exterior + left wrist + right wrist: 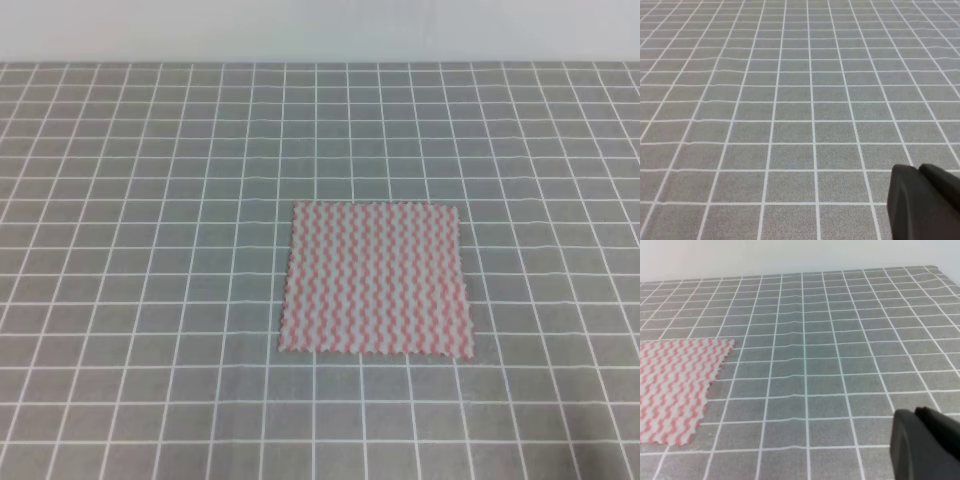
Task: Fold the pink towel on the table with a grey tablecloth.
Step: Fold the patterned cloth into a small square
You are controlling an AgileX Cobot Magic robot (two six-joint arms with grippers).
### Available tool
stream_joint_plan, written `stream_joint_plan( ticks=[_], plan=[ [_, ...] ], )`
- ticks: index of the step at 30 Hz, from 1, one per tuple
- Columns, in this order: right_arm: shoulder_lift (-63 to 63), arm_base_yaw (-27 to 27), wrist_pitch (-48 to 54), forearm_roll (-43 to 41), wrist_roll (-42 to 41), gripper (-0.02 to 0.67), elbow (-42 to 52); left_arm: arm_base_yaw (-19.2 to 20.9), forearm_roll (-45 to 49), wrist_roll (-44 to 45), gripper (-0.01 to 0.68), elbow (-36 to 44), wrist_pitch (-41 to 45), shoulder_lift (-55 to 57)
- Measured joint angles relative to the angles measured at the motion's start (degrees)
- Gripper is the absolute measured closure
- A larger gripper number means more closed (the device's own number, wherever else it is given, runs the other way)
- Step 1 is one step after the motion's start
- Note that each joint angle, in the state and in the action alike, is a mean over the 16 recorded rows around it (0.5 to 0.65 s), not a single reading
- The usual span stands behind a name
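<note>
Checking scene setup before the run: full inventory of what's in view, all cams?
pink towel: 1, pink-red and white wavy stripes, lying flat and unfolded, slightly right of centre in the high view; its corner shows at the left of the right wrist view.
table with a grey tablecloth: 1, grey with thin white grid lines, fills all three views.
wall: 1, pale, behind the table's far edge.
left gripper: dark part at the bottom right of the left wrist view, above bare cloth; open or shut not visible.
right gripper: dark part at the bottom right of the right wrist view, to the right of the towel; open or shut not visible.
</note>
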Motion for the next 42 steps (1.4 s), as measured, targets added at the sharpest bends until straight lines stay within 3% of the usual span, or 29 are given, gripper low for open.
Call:
stream_joint_plan(
  ticks=[42],
  plan=[
    [-0.05, -0.02, 0.18, 2.13, 0.01, 0.667, -0.29, 0.00, 0.00, -0.02, 0.672, 0.39, -0.57, -0.39]
  ],
)
